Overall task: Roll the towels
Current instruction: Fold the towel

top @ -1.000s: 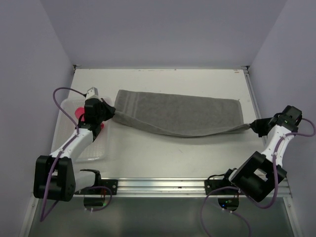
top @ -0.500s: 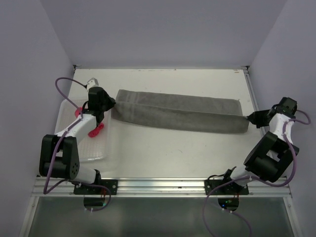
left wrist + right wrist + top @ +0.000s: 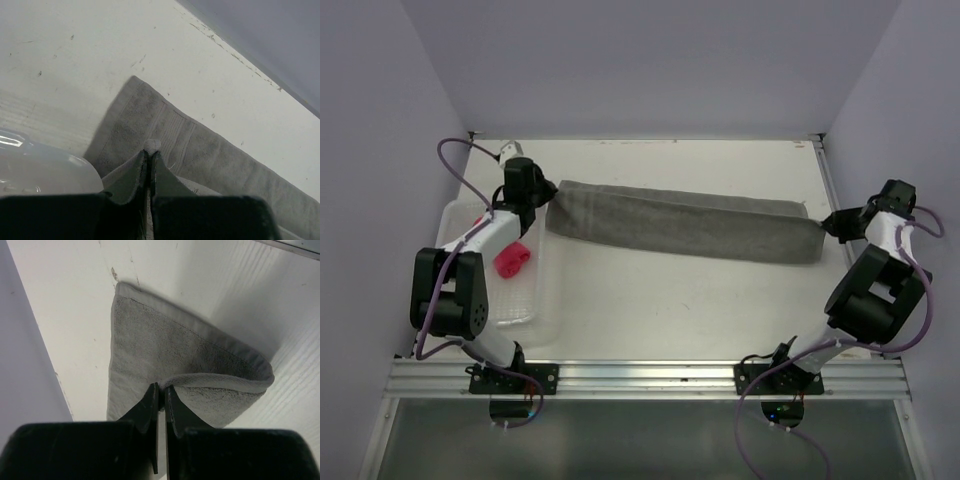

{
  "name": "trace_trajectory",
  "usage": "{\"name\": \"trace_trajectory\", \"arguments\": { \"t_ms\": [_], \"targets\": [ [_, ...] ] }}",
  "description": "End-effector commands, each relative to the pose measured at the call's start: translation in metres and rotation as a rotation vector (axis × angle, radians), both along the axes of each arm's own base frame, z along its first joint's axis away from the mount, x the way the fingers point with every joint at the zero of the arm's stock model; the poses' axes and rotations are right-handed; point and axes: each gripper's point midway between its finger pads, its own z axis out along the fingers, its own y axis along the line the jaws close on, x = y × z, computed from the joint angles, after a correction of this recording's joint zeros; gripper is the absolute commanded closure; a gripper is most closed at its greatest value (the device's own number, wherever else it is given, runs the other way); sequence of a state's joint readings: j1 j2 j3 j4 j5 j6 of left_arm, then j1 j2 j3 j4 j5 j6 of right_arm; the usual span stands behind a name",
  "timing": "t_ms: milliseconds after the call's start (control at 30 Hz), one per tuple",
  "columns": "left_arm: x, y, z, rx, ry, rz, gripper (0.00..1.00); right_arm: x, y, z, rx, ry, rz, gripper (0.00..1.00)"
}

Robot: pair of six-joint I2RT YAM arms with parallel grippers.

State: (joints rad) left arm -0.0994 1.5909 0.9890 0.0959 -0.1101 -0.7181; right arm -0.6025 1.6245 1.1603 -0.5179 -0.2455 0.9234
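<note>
Grey towel (image 3: pixel 685 225) now lies as a narrow folded band across the far half of the table (image 3: pixel 670 310), running from about 10 o'clock to about 3 o'clock in the overhead view. A second ago its near edge sagged toward 6 o'clock between the two arms. Since then both arms have swung toward 12 o'clock and carried that edge over, so the cloth is doubled lengthwise. The left gripper (image 3: pixel 542 200) at 10 o'clock has its fingers pressed together on the towel's left end, with cloth pinched between them in the wrist view. The right gripper (image 3: pixel 832 225) at 3 o'clock is likewise clamped on the upper layer of the right end. By my reading this is the fold that prepares a strip for rolling, and no rolling has begun. The white basket (image 3: pixel 515 305) at 9 o'clock holds the pink towel (image 3: pixel 512 258), bunched and not rolled, and nothing else that I can make out.
</note>
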Motion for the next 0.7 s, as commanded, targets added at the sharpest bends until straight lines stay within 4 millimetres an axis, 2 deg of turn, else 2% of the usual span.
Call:
{"name": "trace_trajectory", "arguments": {
  "t_ms": [0, 233, 367, 600, 667],
  "targets": [
    [0.019, 0.008, 0.020, 0.031, -0.064, 0.038, 1.00, 0.022, -0.024, 0.010, -0.051, -0.049, -0.044, 1.00],
    [0.031, 0.010, 0.015, 0.054, -0.054, 0.044, 1.00, 0.045, -0.030, 0.011, -0.055, -0.103, -0.043, 1.00],
    [0.038, 0.010, 0.013, 0.064, -0.053, 0.045, 1.00, 0.061, -0.022, 0.014, -0.064, -0.125, -0.027, 1.00],
    [0.047, 0.016, 0.013, 0.093, -0.053, 0.063, 1.00, 0.079, -0.016, 0.006, -0.066, -0.116, -0.009, 1.00],
    [0.050, 0.015, 0.007, 0.095, -0.044, 0.059, 1.00, 0.081, -0.016, 0.002, -0.067, -0.107, -0.010, 1.00]
  ]
}}
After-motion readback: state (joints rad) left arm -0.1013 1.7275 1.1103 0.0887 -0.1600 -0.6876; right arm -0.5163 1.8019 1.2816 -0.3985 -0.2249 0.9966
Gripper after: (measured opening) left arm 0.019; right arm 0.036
